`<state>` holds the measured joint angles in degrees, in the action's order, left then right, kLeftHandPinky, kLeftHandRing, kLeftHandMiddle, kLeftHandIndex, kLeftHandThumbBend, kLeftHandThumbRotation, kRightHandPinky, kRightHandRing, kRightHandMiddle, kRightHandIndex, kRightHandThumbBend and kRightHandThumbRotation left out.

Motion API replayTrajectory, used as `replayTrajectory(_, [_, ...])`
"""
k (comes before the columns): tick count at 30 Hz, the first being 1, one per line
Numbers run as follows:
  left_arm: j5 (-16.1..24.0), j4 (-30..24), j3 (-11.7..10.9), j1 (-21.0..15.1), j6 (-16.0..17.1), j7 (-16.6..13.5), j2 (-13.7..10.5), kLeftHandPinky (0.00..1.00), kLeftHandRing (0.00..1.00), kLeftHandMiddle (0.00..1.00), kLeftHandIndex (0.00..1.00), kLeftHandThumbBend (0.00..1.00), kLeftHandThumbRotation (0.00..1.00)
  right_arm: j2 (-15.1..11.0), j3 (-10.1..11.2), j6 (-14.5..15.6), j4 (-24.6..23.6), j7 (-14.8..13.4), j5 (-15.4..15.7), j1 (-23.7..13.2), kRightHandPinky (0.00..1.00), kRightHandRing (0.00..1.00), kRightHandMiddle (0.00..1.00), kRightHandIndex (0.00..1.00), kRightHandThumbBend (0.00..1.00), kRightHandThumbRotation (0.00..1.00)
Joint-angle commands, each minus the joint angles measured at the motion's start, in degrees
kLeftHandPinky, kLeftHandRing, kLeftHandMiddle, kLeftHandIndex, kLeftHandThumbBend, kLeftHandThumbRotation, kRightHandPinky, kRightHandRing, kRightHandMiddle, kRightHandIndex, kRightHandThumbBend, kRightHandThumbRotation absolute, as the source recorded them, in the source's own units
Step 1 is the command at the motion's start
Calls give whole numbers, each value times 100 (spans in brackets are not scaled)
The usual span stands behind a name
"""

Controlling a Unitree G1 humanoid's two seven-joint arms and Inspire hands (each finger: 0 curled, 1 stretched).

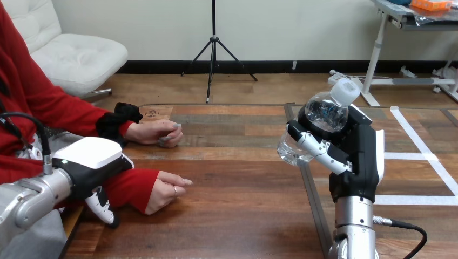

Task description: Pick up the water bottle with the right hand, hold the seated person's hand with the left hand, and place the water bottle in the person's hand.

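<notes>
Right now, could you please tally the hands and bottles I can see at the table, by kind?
Robot hands: 2, the left hand and the right hand.
Person's hands: 2, the farther hand and the nearer hand.
Water bottles: 1, the water bottle, gripped in the right hand.
Total: 5.

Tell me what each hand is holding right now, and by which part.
Right hand: the water bottle, fingers curled round its body, cap free. Left hand: at the person's sleeve; grip cannot be told.

Left hand (pixel 89 162) and right hand (pixel 359 156): black, seemingly white-shelled, on silver forearms (pixel 32 197).
</notes>
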<state>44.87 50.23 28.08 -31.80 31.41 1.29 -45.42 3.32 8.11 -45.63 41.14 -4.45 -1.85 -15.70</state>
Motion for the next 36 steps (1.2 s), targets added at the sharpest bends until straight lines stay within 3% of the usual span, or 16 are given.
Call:
replayTrajectory(1, [44, -139, 85, 56, 2, -101, 294, 46, 48, 52, 53, 98, 4, 64, -85, -48, -237, -34, 55, -351, 38, 40, 44, 45, 73, 0])
replayTrajectory(20, [-69, -73, 6, 53, 5, -340, 440, 39, 40, 45, 46, 95, 0, 211, -194, 35, -213, -105, -9, -450, 40, 41, 44, 44, 74, 0])
replayTrajectory(26, [-70, -109, -14, 61, 0, -470, 463, 38, 39, 44, 45, 94, 0, 247, -243, 43, -133, -172, 39, -499, 39, 40, 43, 43, 77, 0])
replayTrajectory(36, [-222, -204, -93, 69, 12, -440, 497, 36, 38, 43, 44, 93, 0, 279, -368, 138, -12, -304, 181, -547, 38, 40, 43, 43, 79, 0])
